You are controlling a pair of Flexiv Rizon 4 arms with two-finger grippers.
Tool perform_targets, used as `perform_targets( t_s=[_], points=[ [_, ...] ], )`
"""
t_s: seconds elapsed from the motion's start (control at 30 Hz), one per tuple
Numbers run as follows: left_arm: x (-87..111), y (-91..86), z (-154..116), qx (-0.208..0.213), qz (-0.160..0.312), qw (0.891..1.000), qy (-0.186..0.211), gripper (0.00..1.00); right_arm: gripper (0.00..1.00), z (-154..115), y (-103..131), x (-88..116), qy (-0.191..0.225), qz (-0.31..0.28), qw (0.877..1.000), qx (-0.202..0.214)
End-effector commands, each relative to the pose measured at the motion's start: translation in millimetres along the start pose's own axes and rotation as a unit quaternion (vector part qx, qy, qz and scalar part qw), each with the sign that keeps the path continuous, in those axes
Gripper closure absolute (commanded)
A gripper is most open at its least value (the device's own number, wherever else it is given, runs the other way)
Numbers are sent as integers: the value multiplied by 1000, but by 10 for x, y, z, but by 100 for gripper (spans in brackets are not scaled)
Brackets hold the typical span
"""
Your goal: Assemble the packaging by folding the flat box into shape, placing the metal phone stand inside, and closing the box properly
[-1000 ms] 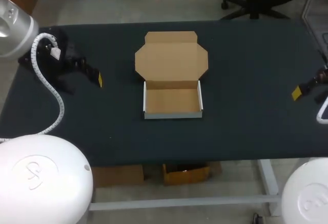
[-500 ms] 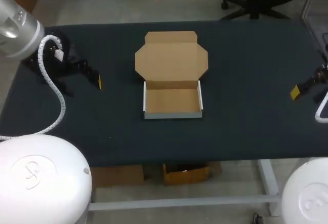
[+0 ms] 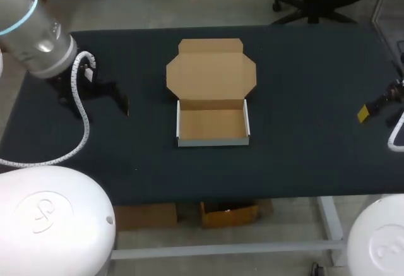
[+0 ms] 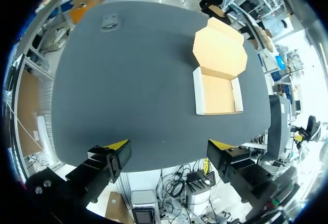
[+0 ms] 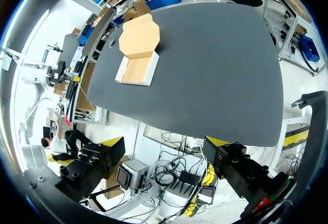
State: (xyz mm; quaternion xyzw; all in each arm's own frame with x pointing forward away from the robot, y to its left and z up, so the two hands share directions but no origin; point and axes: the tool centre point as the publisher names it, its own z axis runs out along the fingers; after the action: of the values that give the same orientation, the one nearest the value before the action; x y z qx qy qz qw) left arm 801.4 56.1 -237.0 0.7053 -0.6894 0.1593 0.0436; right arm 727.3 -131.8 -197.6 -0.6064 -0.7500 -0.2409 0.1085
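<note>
- Left gripper [image 3: 124, 103]: at the box's 9 o'clock, well apart; fingers spread wide, holding nothing.
- Small grey item [image 4: 109, 21]: at the box's 10 o'clock, near the table's far corner. Probably the phone stand, but I cannot confirm.
- Box [image 3: 213, 141]: mid-table, tray walls up, lid [image 3: 211, 72] lying flat at its 12 o'clock.
- Right gripper [image 3: 365, 113]: at the box's 3 o'clock, fingers apart, empty.
- Advice: fetch the stand and lower it flat into the tray, clear of the walls.

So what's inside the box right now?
Nothing: the box shows only its bare cardboard floor, with the lid open flat behind it. The strip just behind its front wall is hidden in the head view.
</note>
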Motion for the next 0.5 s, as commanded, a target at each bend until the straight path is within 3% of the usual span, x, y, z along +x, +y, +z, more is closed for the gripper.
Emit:
perform_targets(
  t_s=[0.03,0.5],
  points=[
    [28,-136,156,-10,-3,1000,-19,0,0,-24,-6,2,1,0,1000,1],
    [-160,-373,599,-31,-18,998,-55,0,0,-24,-6,2,1,0,1000,1]
  ],
)
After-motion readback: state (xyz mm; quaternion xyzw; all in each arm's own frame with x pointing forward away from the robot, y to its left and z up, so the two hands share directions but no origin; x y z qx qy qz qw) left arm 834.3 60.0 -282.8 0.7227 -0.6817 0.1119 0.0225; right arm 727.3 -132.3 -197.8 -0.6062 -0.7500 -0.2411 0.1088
